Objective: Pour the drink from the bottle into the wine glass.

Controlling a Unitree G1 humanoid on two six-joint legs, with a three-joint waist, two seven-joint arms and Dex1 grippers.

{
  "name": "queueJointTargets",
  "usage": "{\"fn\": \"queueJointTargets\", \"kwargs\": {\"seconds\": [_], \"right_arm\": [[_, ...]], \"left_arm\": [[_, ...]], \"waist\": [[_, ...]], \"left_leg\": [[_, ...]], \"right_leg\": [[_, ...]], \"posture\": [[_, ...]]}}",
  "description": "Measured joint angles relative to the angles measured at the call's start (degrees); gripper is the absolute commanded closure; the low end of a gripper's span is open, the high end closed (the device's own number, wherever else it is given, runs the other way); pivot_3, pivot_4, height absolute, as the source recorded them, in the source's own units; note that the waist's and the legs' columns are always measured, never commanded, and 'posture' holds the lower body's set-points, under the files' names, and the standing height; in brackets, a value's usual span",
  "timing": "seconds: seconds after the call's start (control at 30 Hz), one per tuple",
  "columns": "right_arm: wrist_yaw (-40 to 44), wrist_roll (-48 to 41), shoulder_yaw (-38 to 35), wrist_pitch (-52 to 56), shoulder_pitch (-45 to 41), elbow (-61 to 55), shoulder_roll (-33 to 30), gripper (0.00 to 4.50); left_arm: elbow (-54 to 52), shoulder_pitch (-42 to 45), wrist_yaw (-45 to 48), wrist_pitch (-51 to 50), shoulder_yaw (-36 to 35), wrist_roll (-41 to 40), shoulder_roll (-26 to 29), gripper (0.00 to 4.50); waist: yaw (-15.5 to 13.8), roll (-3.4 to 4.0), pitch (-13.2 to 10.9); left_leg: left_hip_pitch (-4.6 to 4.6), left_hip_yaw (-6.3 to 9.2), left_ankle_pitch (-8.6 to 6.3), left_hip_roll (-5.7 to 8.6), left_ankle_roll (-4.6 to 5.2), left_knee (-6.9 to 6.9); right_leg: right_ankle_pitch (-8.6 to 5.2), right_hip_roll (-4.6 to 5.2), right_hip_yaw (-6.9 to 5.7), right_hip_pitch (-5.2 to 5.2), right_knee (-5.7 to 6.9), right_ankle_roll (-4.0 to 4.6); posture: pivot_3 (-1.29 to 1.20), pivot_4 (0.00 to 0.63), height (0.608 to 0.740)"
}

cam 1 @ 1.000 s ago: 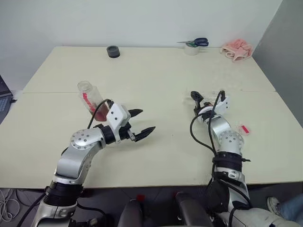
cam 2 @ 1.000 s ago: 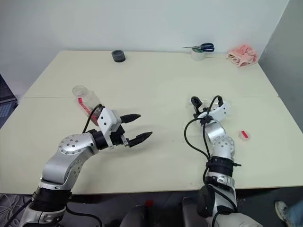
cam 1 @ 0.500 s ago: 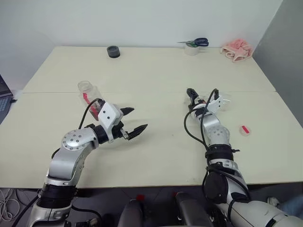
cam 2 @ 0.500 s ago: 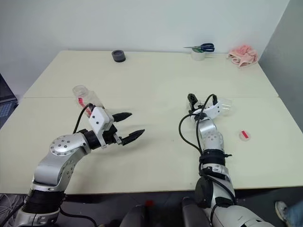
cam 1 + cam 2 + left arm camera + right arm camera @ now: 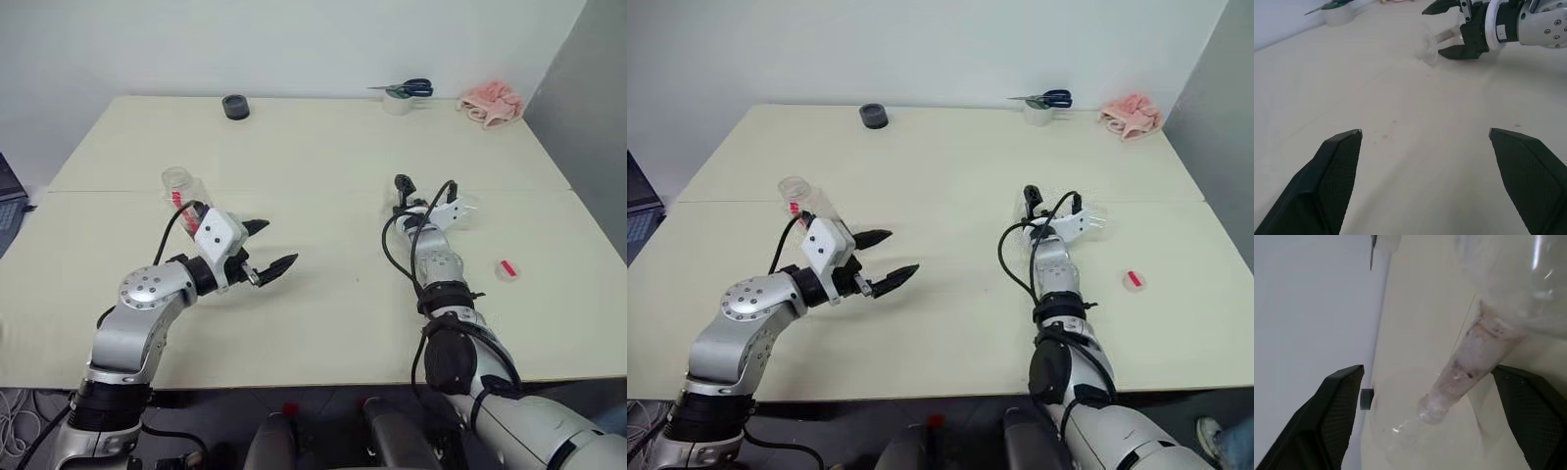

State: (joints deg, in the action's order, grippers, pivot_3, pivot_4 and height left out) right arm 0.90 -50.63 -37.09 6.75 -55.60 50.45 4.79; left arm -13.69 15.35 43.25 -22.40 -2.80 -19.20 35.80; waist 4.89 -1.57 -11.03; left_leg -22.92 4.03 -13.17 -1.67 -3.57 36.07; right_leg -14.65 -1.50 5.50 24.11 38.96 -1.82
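- On the pale table (image 5: 323, 147), the step in hand appeared to be setting up the fallen wine glass (image 5: 1437, 41), which lay on its side at the robot's right, well apart from the bottle (image 5: 182, 196).
- The bottle stood at the robot's left with its neck open and no cap seen on it, leaning slightly. A red strip ran down its side, and its lower part was hidden behind the left arm, so the drink could not be made out.
- The left gripper (image 5: 266, 247) hung free just in front of the bottle, its black fingers (image 5: 1332, 171) spread wide, holding and touching nothing.
- The right gripper (image 5: 1459, 27) reached level along the table with its jaws apart on either side of the glass's stem. The right wrist view showed the stem (image 5: 1469, 360) running between the fingers with space on the left side only, the right finger's tip right up against it, so no grip was made.
- Doing it well would likely mean closing gently on the thin stem, then tipping the glass up onto its foot without rolling the bowl away.
- A small red-pink cap-like piece (image 5: 506, 269) lay on the table further to the right of the arm.
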Motion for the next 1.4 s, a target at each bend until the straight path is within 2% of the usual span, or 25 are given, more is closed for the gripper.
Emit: {"fn": "queueJointTargets", "kwargs": {"seconds": [0.27, 0.33, 0.63, 0.73, 0.8, 0.87, 0.97, 1.03, 1.13, 1.23, 1.4], "right_arm": [[0.2, -0.1, -2.4, -4.4, -2.8, 5.7, -1.7, 3.82], [0.5, -0.1, -2.7, -4.9, -3.6, 6.2, -1.9, 4.31], [1.4, 0.5, -2.6, -5.8, -3.8, 7.0, -2.0, 4.35], [2.0, 2.8, -0.2, -5.6, -3.3, 5.8, -2.0, 4.35], [3.3, 7.3, 4.8, -5.3, -1.3, 2.3, -2.0, 4.35], [7.5, 16.5, 16.1, -5.4, 2.4, -5.7, -2.3, 4.35], [13.2, 27.7, 29.2, -7.7, 4.6, -15.2, -2.4, 4.35], [16.4, 34.5, 36.4, -11.7, 6.3, -18.0, -2.4, 4.35], [19.6, 42.2, 44.1, -16.8, 10.1, -16.3, -2.1, 4.35], [22.0, 47.1, 48.1, -19.4, 11.8, -12.3, -2.4, 4.35], [26.5, 48.9, 49.5, -21.0, 11.8, -9.7, -3.1, 4.35]], "left_arm": [[-0.6, 0.0, 0.0, -1.3, 0.0, -0.6, 0.4, 0.0], [-0.6, 0.1, 0.1, -1.3, -0.3, -0.9, 0.7, 0.0], [-0.6, 0.1, -0.1, -1.4, -0.6, -0.9, 1.0, 0.0], [-0.6, 0.1, -0.2, -1.4, -0.6, -0.9, 1.0, 0.0], [-0.7, 0.1, -0.3, -1.4, -0.7, -1.0, 1.0, 0.0], [-0.8, -0.4, -0.5, -1.5, -1.9, -1.1, 1.0, 0.0], [-1.6, -1.1, -0.8, -1.9, -2.2, -1.4, 1.0, 0.0], [-2.0, -2.4, -1.2, -2.5, -3.0, -2.5, 0.8, 0.0], [-3.4, -4.6, -1.6, -4.1, -5.2, -4.4, 0.8, 0.0], [-6.4, -8.1, -2.4, -6.0, -8.4, -6.6, 0.9, 0.0], [-10.5, -13.6, -3.8, -8.2, -13.3, -8.9, 1.1, 0.0]], "waist": [[-0.1, 0.0, 0.0], [0.0, -0.01, 0.0], [-0.1, 0.0, 0.0], [-0.1, 0.01, 0.0], [-0.1, 0.05, 0.0], [0.1, 0.15, -0.1], [0.7, 0.15, -0.1], [0.7, 0.13, -0.1], [0.4, 0.11, -0.1], [0.1, 0.1, -0.1], [-0.1, 0.02, 0.0]], "left_leg": [[0.02, 0.0, 0.0, 0.0, 0.0, 0.01], [0.05, 0.0, 0.0, 0.0, 0.0, 0.01], [0.04, 0.01, 0.0, 0.01, 0.0, 0.0], [0.01, 0.01, 0.0, 0.0, 0.0, 0.0], [-0.03, 0.01, 0.0, 0.0, 0.0, -0.01], [-0.11, -0.05, 0.0, 0.0, 0.0, -0.05], [-0.01, -0.09, 0.0, -0.08, 0.0, -0.12], [0.01, 0.0, 0.0, -0.11, -0.01, -0.13], [-0.02, 0.0, 0.0, -0.06, -0.01, -0.09], [-0.04, -0.07, 0.0, 0.03, -0.02, -0.02], [0.02, -0.02, 0.0, 0.02, -0.03, 0.01]], "right_leg": [[0.01, 0.0, 0.0, -0.03, 0.0, 0.01], [0.0, 0.0, 0.0, -0.05, 0.01, 0.01], [0.01, 0.0, -0.01, -0.04, 0.0, 0.01], [0.01, 0.0, 0.0, -0.01, 0.0, 0.02], [0.01, 0.0, 0.01, 0.05, 0.0, 0.02], [0.01, 0.01, 0.07, 0.2, 0.01, 0.01], [0.01, -0.03, 0.1, 0.2, 0.05, 0.02], [0.0, -0.05, 0.02, 0.17, 0.06, 0.05], [0.0, 0.0, 0.01, 0.15, 0.05, 0.06], [0.0, 0.15, 0.05, 0.13, 0.02, 0.06], [-0.01, 0.15, 0.0, 0.04, 0.02, 0.04]], "posture": [[0.0, 0.15, 0.74], [0.0, 0.15, 0.74], [0.0, 0.15, 0.74], [0.0, 0.15, 0.74], [0.0, 0.15, 0.74], [0.0, 0.15, 0.74], [0.0, 0.15, 0.74], [0.0, 0.15, 0.74], [0.0, 0.15, 0.74], [0.0, 0.15, 0.74], [0.0, 0.15, 0.74]]}}
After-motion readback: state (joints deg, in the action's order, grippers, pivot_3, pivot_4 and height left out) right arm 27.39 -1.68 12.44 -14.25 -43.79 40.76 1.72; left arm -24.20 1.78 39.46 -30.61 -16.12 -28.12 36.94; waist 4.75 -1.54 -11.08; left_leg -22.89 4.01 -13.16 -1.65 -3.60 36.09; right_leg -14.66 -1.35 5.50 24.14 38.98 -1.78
